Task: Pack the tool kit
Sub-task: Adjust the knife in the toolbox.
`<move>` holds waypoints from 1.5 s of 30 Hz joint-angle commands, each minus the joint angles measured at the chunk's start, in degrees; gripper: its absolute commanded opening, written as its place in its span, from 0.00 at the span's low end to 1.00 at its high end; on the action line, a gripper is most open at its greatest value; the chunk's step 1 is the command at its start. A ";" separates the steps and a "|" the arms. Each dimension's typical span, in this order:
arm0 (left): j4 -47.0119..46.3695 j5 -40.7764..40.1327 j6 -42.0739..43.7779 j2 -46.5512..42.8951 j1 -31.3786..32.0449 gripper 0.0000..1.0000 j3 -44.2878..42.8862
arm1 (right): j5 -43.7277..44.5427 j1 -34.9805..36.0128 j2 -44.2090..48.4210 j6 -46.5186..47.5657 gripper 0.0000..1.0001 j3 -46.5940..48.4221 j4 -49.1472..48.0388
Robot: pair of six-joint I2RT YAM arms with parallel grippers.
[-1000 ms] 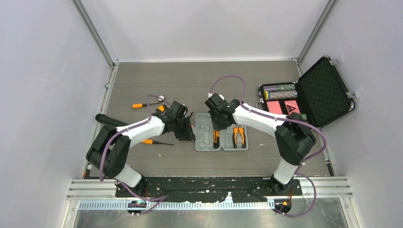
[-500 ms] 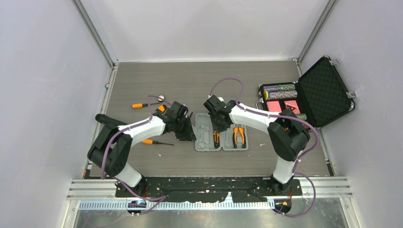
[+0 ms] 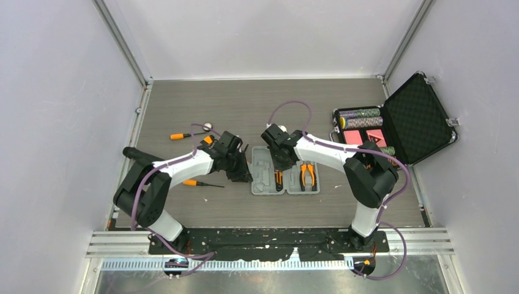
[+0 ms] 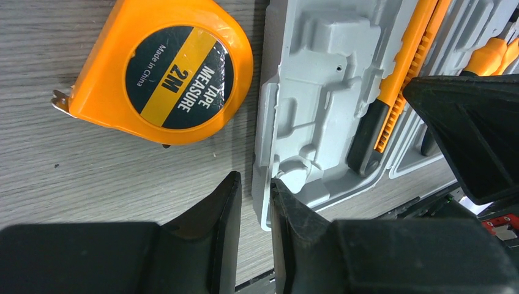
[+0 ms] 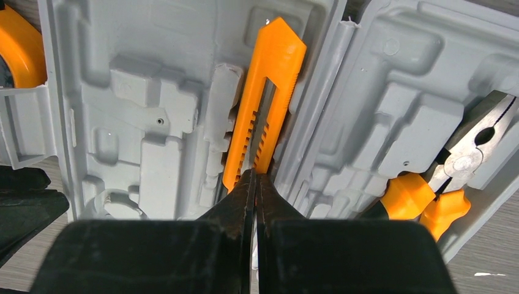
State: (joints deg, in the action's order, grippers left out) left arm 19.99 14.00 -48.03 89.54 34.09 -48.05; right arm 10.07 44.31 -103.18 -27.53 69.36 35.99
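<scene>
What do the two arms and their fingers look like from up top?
Both arms match: the left arm and right arm have white link shells, black joints and bases, with purple cables looping along them. Their fingers are plain black, wedge-shaped, unmarked.
</scene>
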 commanded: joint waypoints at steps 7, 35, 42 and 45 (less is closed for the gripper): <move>-1.66 0.87 -0.56 -0.79 -0.19 0.24 0.25 | -2.12 0.10 -1.39 4.32 0.05 -0.25 -0.88; -1.00 0.42 -0.66 -1.39 -0.16 0.25 0.06 | -2.82 -0.24 2.99 0.44 0.32 1.75 -2.75; -1.00 0.62 -0.57 -1.12 -0.18 0.25 -0.25 | -0.56 -0.24 0.93 -0.23 0.29 0.82 -2.13; -1.00 0.72 -0.56 -0.97 -0.24 0.25 -0.22 | -0.11 -0.20 0.26 -0.17 0.29 0.73 -1.96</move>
State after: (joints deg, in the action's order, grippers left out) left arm 19.94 14.11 -48.03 89.49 34.09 -47.86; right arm 7.97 44.14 -102.59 -26.83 69.97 34.37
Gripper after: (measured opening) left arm 0.246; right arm 0.291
